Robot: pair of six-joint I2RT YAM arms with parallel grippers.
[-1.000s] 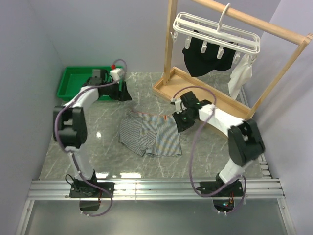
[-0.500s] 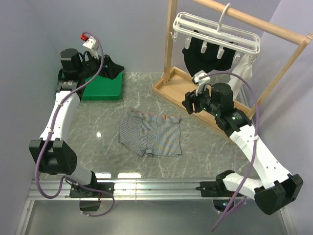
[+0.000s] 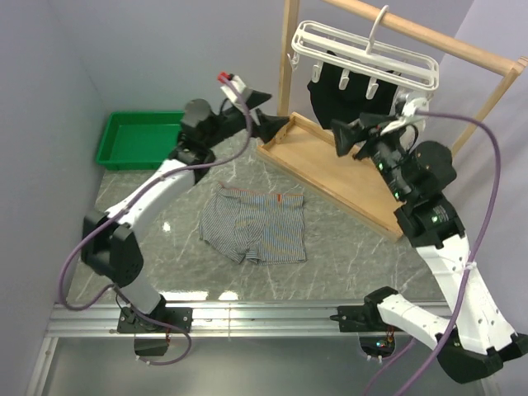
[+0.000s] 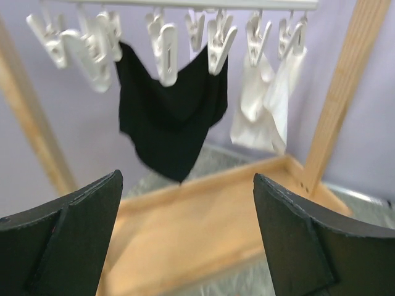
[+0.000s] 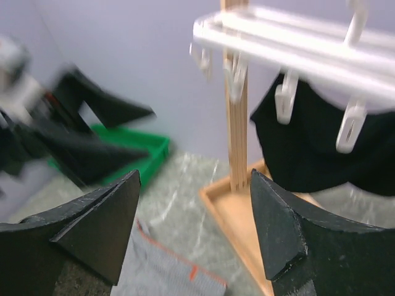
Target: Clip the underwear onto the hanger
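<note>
While your left pincer (image 3: pixel 266 112) hangs raised with its jaws spread wide and empty, the underwear (image 3: pixel 256 227) lies flat on the table (image 3: pixel 165 247) well below it, between the two arms and touching neither. Your right pincer (image 3: pixel 340 140) is likewise wide and empty, facing the left one across the wooden rack's tray (image 3: pixel 318 161). Above and ahead of it hangs the hanger (image 3: pixel 363 56), with a black garment (image 3: pixel 346 99) and a white cloth (image 3: pixel 406 132) clipped on.
</note>
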